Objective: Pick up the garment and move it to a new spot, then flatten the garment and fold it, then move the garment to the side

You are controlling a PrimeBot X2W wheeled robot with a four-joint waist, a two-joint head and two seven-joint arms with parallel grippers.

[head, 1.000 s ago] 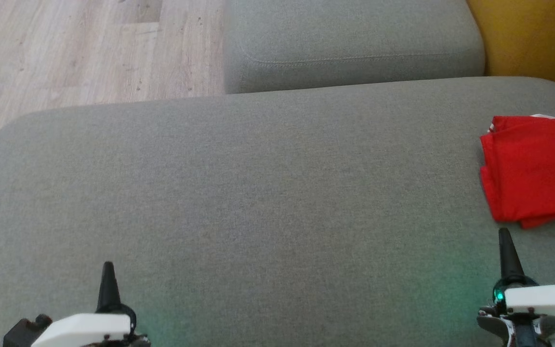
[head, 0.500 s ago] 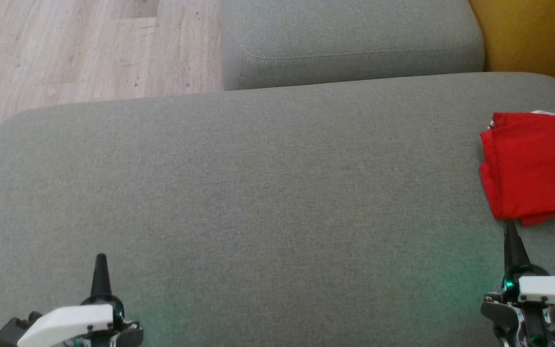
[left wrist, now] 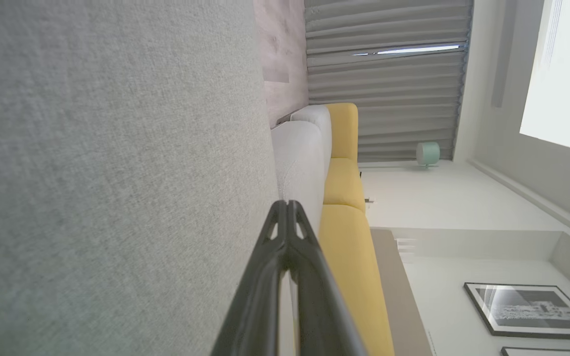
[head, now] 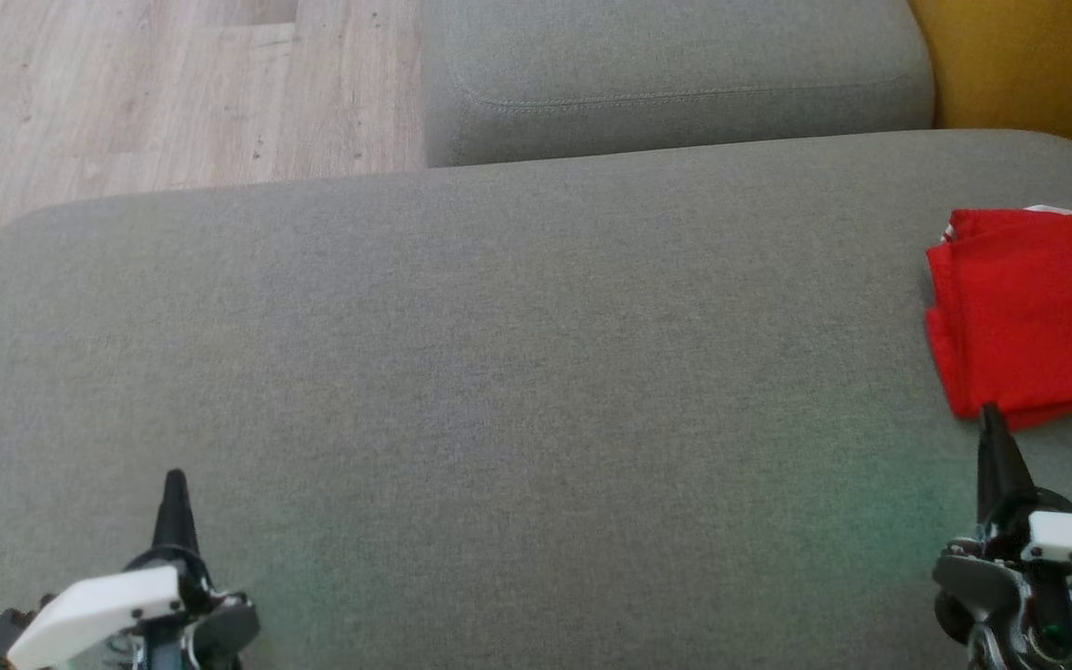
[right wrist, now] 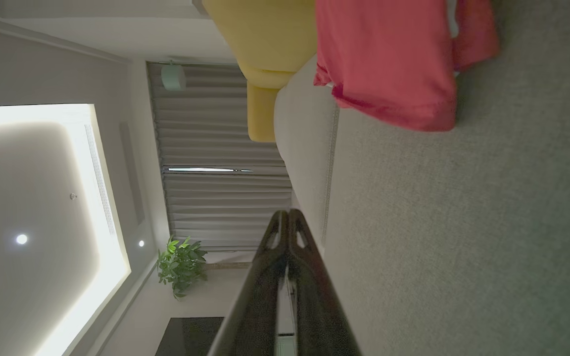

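Clenched and empty at the left fingers point(head: 173, 521), low over the grey sofa seat point(head: 517, 372); same at the right fingers point(head: 997, 456), tipped just short of the folded red garment point(head: 1029, 316) at the seat's right end. Looks like the setting-aside step, near done; next calls for backing away without snagging cloth.

Folded jersey point(head: 1029, 316): lay on seat cushion point(head: 499, 372), at its right edge. Second cushion point(head: 676, 74): behind. Floor point(head: 127, 93): far left. Right gripper point(head: 991, 415): just before the jersey.
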